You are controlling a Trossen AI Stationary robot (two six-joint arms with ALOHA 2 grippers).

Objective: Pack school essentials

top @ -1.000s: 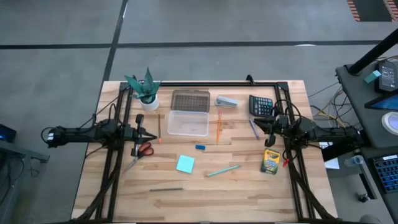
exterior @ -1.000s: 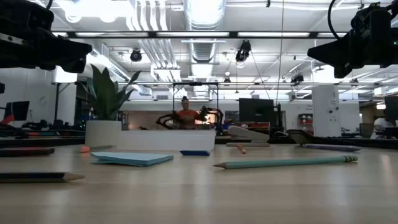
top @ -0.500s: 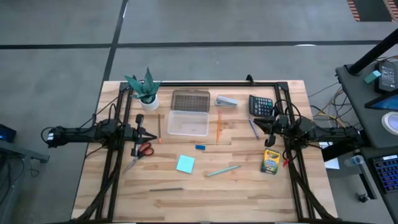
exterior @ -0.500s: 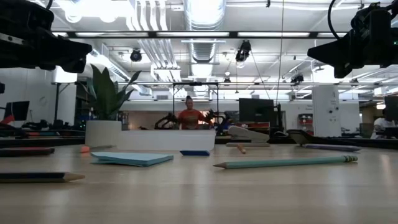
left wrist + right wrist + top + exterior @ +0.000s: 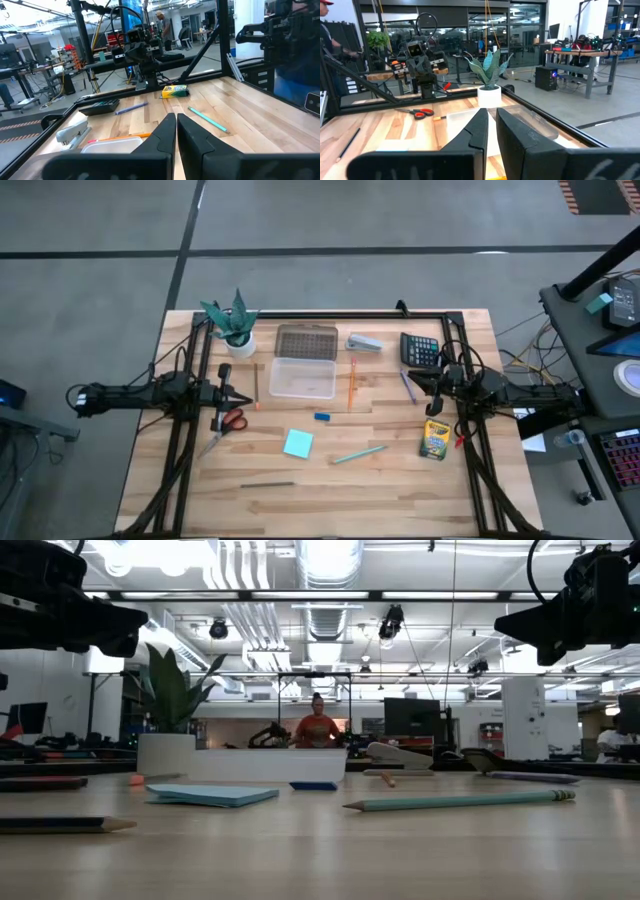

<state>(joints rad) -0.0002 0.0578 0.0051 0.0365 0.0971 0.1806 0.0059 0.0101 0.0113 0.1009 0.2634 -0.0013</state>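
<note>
Red-handled scissors (image 5: 233, 420) lie just beside the closed, empty left gripper (image 5: 243, 399).

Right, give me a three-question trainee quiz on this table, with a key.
1. True or false: the red-handled scissors lie inside the clear box.
2. Which lies nearest the right tool? A) plant B) calculator C) notepad
3. Fill in: the crayon box lies on the table's ____ side.

Key: 1 false; 2 B; 3 right.
</note>
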